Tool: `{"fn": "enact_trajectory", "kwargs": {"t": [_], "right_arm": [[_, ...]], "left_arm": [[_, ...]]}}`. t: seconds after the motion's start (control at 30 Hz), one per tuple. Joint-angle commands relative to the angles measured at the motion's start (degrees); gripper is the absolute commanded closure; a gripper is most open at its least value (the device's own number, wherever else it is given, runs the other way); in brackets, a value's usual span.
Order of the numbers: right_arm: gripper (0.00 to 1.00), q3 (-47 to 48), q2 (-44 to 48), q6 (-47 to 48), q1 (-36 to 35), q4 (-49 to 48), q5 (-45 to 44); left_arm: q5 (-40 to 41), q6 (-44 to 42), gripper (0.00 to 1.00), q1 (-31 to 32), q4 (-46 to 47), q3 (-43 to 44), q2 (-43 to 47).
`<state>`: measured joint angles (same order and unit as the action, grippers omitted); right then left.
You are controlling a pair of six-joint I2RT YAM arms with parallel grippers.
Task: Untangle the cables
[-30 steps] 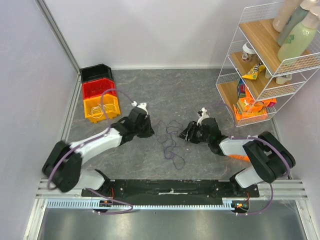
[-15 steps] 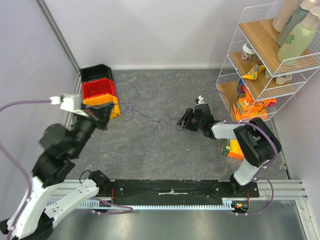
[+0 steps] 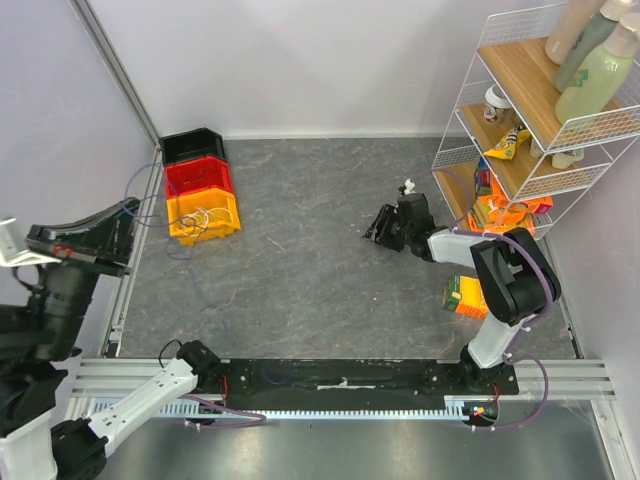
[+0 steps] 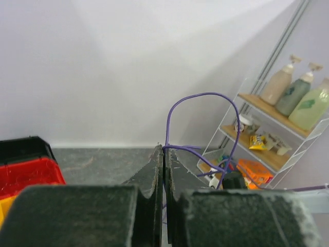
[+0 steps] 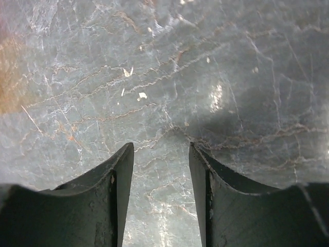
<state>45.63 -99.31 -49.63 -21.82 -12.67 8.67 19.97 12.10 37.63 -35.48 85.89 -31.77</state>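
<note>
One thin purple cable loops upward; left claw pinches it.

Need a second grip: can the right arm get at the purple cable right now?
Probably not: nothing lies between, but the purple cable hangs at the far left edge, pinched in the left gripper, well across from the open right gripper.

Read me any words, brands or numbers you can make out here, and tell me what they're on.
No text can be read in any view.
Shelf bottles: labels blurred.
Paper cup: markings too small.
Yellow packet: print too small.
Orange box on the table: print too small.
</note>
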Motion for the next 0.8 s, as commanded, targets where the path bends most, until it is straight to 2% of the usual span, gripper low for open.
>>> {"fn": "enact_trajectory", "kwargs": {"t": [0.0,0.07,0.17,0.27,0.37,0.5,0.63,0.77], "right_arm": [[0.40,6.74,1.12,17.67,-1.81,7.65,5.73],[0.29,9.20,4.20,27.52,-5.57,10.01,10.30],[0.22,11.76,7.71,34.85,-11.56,12.58,17.06],[0.17,8.52,10.44,32.33,-17.97,2.42,25.42],[0.13,5.79,9.67,26.70,-24.30,-12.43,26.23],[0.09,5.53,6.41,20.46,-29.85,-27.55,23.95],[0.05,3.25,7.37,19.39,-32.92,-38.46,18.85],[0.05,5.52,5.97,19.57,-36.97,-41.30,19.72]], "left_arm": [[-2.80,0.46,0.98,0.08,-5.11,3.41,-4.52],[-5.46,2.74,0.98,0.08,-5.12,1.49,-5.41],[-5.64,4.51,0.98,0.08,-3.37,-1.50,-5.67],[-5.29,4.51,0.98,0.08,-0.82,-2.57,-5.41],[-5.55,4.34,0.98,0.08,0.32,-1.34,-6.28],[-5.90,4.60,0.98,0.08,0.77,0.51,-8.04],[-8.27,7.14,0.98,0.08,2.17,0.42,-9.27],[-10.65,8.73,0.98,0.08,2.61,0.86,-11.12]]}}
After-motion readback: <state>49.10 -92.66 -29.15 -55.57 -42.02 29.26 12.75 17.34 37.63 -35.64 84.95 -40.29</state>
